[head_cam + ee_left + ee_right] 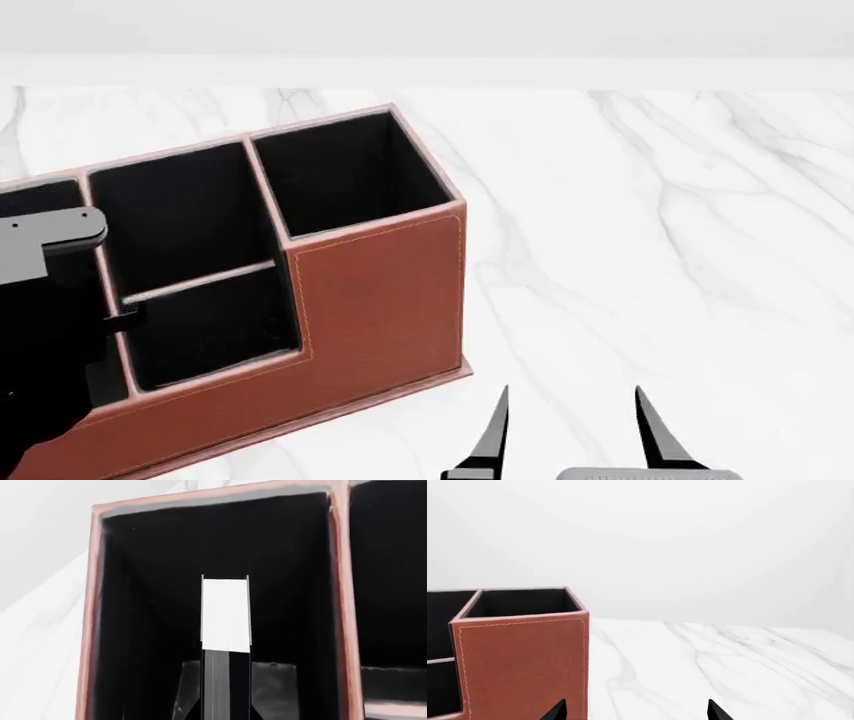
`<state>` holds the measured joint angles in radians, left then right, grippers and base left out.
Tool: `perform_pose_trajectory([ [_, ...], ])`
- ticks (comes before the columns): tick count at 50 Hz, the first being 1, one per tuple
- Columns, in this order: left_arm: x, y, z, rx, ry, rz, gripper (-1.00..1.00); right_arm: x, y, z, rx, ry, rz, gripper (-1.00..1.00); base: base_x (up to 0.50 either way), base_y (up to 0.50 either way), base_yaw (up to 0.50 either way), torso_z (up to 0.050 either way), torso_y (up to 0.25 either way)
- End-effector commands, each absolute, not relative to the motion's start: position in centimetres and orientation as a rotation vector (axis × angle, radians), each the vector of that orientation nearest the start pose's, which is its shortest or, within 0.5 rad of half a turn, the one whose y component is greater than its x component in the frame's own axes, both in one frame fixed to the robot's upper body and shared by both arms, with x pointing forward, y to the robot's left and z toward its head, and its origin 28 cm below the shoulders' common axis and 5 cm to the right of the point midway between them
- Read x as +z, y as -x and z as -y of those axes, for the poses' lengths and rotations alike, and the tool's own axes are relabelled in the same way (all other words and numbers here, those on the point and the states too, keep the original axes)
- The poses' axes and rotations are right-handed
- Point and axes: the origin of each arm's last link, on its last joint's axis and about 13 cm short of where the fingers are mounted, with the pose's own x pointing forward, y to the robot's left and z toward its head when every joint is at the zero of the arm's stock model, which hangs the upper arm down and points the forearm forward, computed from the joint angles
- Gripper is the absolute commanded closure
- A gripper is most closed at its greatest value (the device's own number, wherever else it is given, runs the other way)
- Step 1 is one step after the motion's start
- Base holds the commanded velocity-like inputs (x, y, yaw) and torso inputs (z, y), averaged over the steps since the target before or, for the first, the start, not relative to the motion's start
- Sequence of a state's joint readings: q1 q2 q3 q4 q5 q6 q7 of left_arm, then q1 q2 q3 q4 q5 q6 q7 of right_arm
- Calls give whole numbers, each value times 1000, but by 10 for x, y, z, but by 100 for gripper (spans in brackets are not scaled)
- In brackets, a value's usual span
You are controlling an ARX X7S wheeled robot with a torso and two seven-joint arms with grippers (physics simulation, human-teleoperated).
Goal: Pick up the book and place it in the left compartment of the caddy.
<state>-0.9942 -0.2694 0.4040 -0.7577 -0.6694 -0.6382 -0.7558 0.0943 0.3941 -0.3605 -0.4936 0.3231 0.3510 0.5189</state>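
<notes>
The left fingers [227, 690] grasp the book [226, 615] on edge inside the left compartment [153, 580] of the caddy [380, 300] so it slides in, while the right fingers [574, 435] hang released over the counter [667, 230].

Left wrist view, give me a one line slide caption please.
The book, page edges up, held on edge inside the caddy's black-lined left compartment by the left gripper.
</notes>
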Motion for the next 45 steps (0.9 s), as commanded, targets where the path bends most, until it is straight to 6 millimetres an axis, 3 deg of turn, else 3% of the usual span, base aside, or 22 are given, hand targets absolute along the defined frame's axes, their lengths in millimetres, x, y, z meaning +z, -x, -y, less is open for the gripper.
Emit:
perform_pose_trajectory([
  [1, 126, -382, -242, 553, -55, -486, 100, 95, -204, 91, -30, 67, 113, -100, 0, 0, 0, 0, 0],
  [26, 119, -387, -249, 574, -69, -505, 100, 95, -206, 91, -29, 68, 110, -100, 0, 0, 0, 0, 2],
  [27, 119, -387, -249, 572, -74, -506, -100, 95, -206, 91, -29, 67, 109, -100, 0, 0, 0, 0, 0],
  [45, 123, -385, -247, 546, -72, -504, -100, 95, -206, 90, -27, 67, 109, -100, 0, 0, 0, 0, 0],
])
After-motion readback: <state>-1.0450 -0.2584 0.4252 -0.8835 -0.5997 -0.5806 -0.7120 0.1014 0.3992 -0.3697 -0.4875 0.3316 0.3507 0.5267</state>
